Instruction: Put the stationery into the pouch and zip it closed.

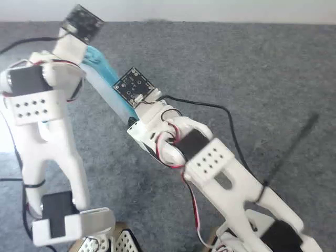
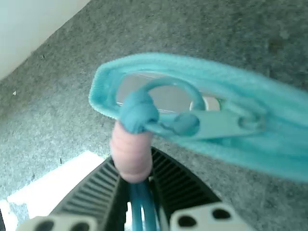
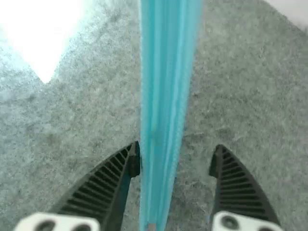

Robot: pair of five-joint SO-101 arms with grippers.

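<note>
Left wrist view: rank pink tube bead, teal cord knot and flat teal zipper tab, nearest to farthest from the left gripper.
1. The pink tube bead, at the tips of the left gripper, which is shut on the teal cord.
2. The teal cord knot, just past the bead's far end.
3. The flat teal zipper tab, beyond the knot, against the teal fabric pouch.

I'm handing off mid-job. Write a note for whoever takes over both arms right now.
Left hand: shut on the zip pull cord, at its pink sleeve.
Right hand: open astride the pouch; one finger touches it, the other stands clear.
Pouch: runs between the two hands.
Done: slider sits near the pouch end by the left hand. I cannot tell whether the zip is fully shut or the stationery is inside.
Left: probably confirm closure, then release.
</note>
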